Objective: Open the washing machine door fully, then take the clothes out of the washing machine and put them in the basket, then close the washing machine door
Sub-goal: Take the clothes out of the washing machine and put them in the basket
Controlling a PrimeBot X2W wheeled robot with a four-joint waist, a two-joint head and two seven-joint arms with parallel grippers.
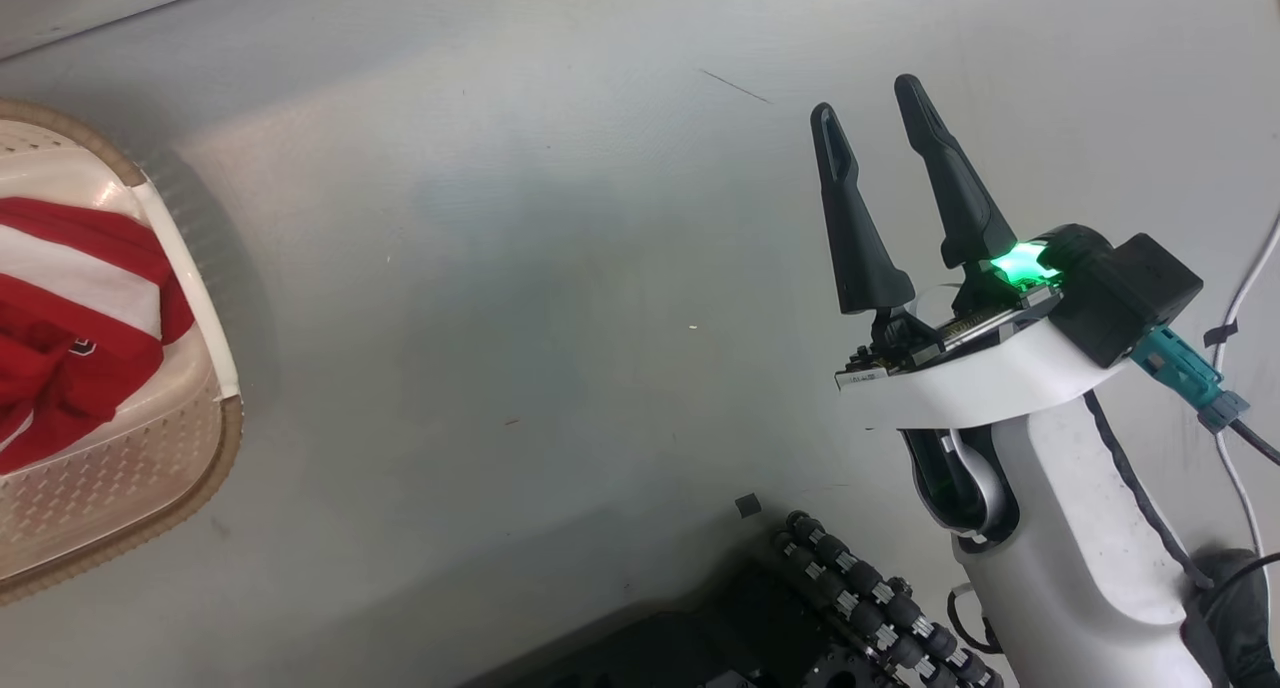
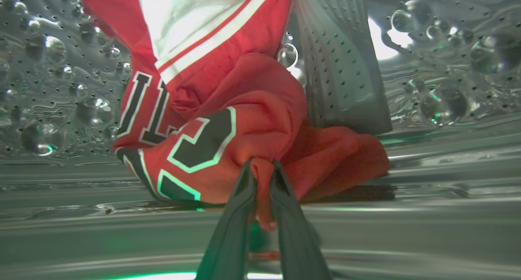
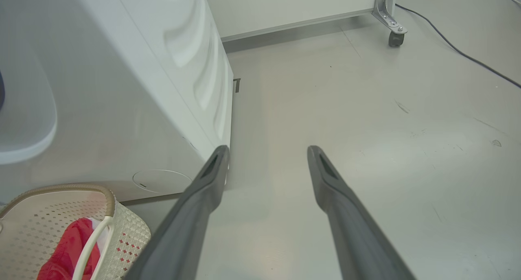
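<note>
- Two hands are at separate spots: the left hand is inside the washing machine's steel drum, and the right hand hangs over bare grey floor.
- Left hand: its two dark fingers are pressed together, clamped on a bunched fold of a red jersey. A small tuft of red cloth sticks out between them, nearer the wrist.
- Beyond the fingertips the jersey lies heaped on the drum's lower wall. Dark numbers outlined in white sit to the left of the fingers, and white trim lies farther off.
- A grey perforated drum paddle rises beyond and to the right of this hand, just beside the jersey.
- Right hand: its fingers stand wide apart above the floor.
- The white washing machine stands to the left of this hand, its corner near the left fingertip in the wrist view.
- The basket, cream and perforated with a brown rim, sits on the floor to the left of the right hand, at the foot of the machine. A red and white garment lies in it.
- A caster wheel and a dark cable are on the floor far ahead of the right hand.
</note>
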